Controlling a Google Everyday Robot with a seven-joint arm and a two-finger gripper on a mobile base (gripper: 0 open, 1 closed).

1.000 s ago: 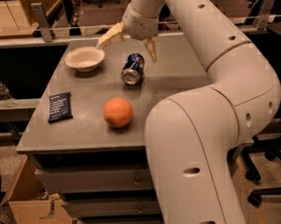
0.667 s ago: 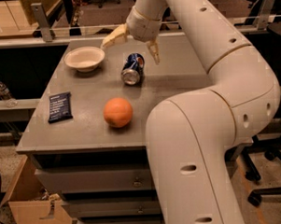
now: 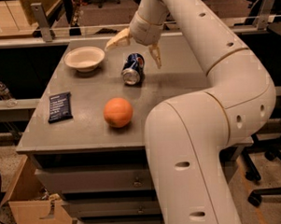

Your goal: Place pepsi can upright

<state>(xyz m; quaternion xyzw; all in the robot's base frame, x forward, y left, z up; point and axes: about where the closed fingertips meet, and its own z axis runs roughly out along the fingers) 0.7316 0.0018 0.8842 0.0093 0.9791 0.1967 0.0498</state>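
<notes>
The pepsi can (image 3: 133, 69) lies on its side on the grey table (image 3: 85, 121), its silver end facing the camera, blue body pointing away. My gripper (image 3: 135, 48) hovers just above and behind the can. Its two tan fingers are spread wide, one finger (image 3: 117, 39) to the upper left of the can and the other to the right of it. The fingers hold nothing and do not touch the can.
A white bowl (image 3: 84, 58) sits left of the can. An orange (image 3: 118, 112) lies nearer the front edge. A dark snack packet (image 3: 60, 106) lies at the front left. My white arm (image 3: 211, 129) fills the right side. A cardboard box (image 3: 37, 212) stands on the floor.
My gripper has shifted very slightly to the right above the can, fingers still spread. The can, orange and bowl have not moved.
</notes>
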